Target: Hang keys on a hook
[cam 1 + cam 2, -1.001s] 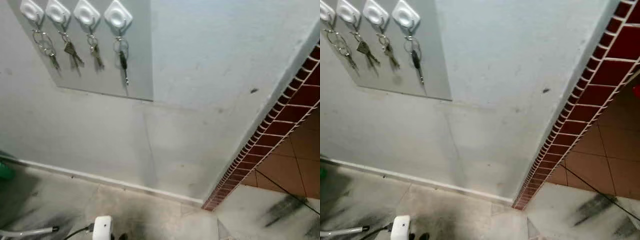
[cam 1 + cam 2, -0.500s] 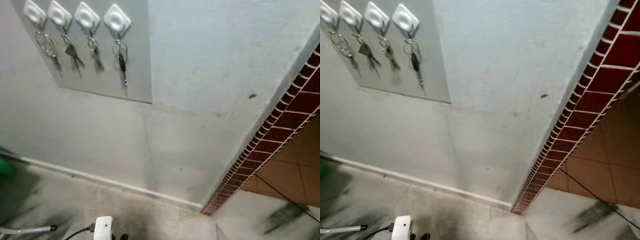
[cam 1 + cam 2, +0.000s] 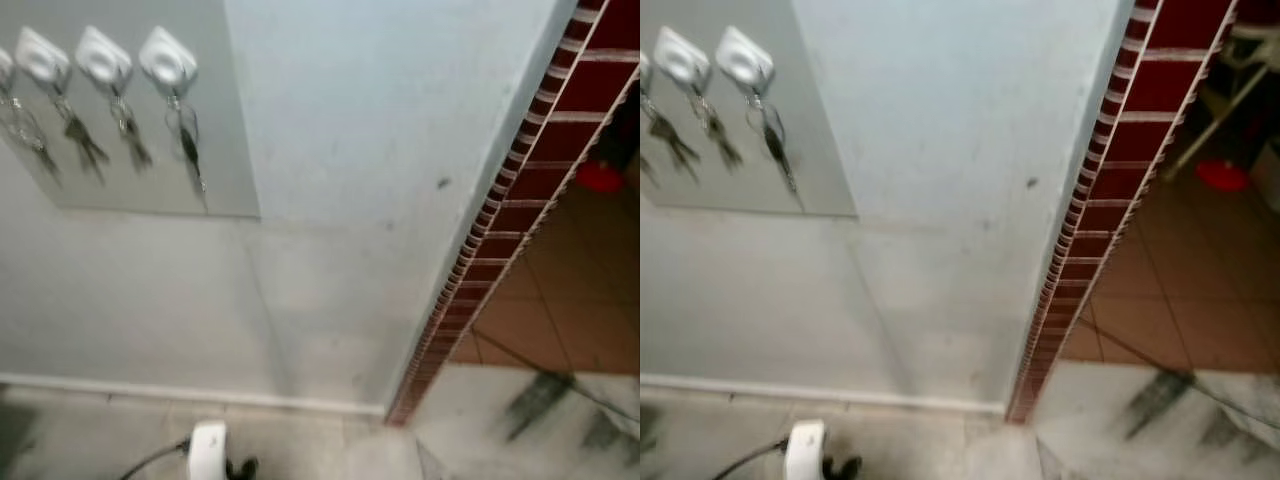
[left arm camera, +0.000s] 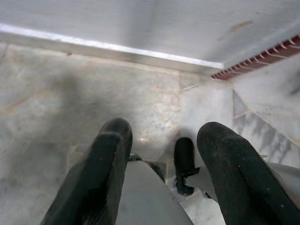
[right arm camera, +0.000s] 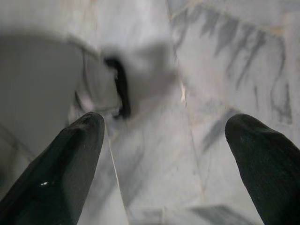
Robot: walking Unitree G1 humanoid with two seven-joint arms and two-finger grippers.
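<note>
White hooks [image 3: 167, 58] at ten o'clock already carry keys [image 3: 188, 146]; left gripper [image 4: 164, 154] and right gripper [image 5: 164, 154] both spread, empty, so probably back away slowly, avoiding snags.

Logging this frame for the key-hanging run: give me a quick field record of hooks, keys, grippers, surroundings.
hooks: white hooks in a row on a grey panel on the wall
keys: a bunch hangs from each hook in view; rightmost set has a dark key
left gripper: open, empty, pointing at the floor
right gripper: open, empty, over marble floor
right of wall: red tiled edge, tiled room beyond
image: some blur
</note>
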